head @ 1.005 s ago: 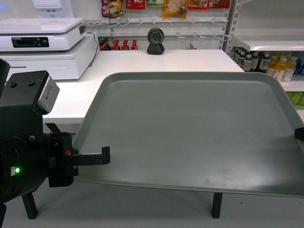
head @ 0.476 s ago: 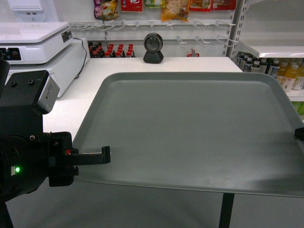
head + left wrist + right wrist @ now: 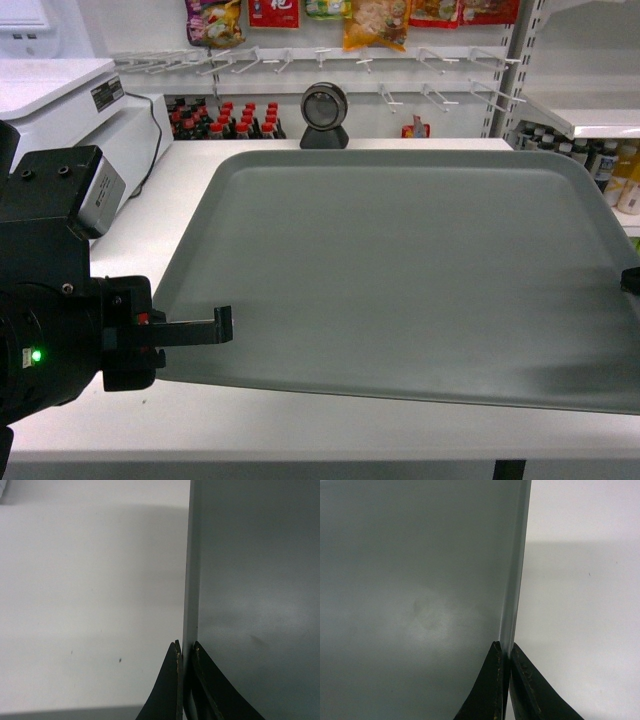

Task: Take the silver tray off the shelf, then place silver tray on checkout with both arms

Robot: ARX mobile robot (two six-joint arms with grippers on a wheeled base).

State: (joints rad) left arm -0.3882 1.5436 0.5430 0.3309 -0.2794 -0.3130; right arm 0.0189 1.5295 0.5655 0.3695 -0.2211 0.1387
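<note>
Both claws pinch silver tray [image 3: 400,280] rims, seemingly.

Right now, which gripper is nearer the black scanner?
Left, marginally. The left gripper clamps the silver tray's left rim; the right gripper clamps its right rim, farther across from the black scanner.

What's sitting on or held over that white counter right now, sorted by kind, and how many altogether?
Grey-green trays: 1, the silver tray, gripped at its rims by the left gripper and right gripper
Black round scanners: 1, scanner
White register machines: 1, register
Total: 3, over the checkout
</note>
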